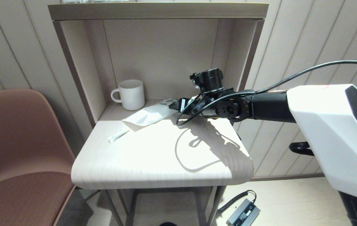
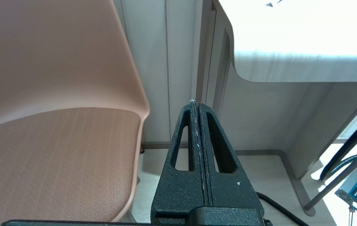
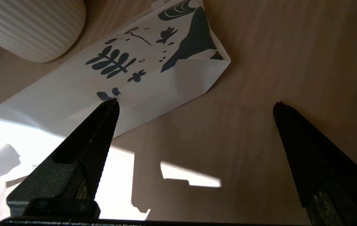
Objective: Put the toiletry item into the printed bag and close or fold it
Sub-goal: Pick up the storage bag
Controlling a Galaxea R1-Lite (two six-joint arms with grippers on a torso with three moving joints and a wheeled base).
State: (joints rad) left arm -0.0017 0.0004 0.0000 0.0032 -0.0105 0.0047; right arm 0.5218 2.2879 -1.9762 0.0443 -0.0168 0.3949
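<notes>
The printed bag (image 1: 149, 115) lies flat on the small table, its dark blue leaf prints (image 3: 115, 61) at the end nearest my right gripper. That right gripper (image 1: 175, 106) hovers low at the printed end, open wide (image 3: 197, 103); one fingertip (image 3: 111, 108) is over the bag's edge and nothing is between the fingers. The toiletry item (image 1: 118, 135), a slim white tube, lies on the table left of the bag, apart from it. My left gripper (image 2: 196, 105) is parked beside the chair, shut and empty.
A white ribbed mug (image 1: 131, 94) stands behind the bag, near the alcove's left wall (image 1: 81, 72). The table's rounded front edge (image 1: 162, 180) is near me. A brown chair (image 1: 15, 141) stands to the left. A power brick (image 1: 242, 213) lies on the floor.
</notes>
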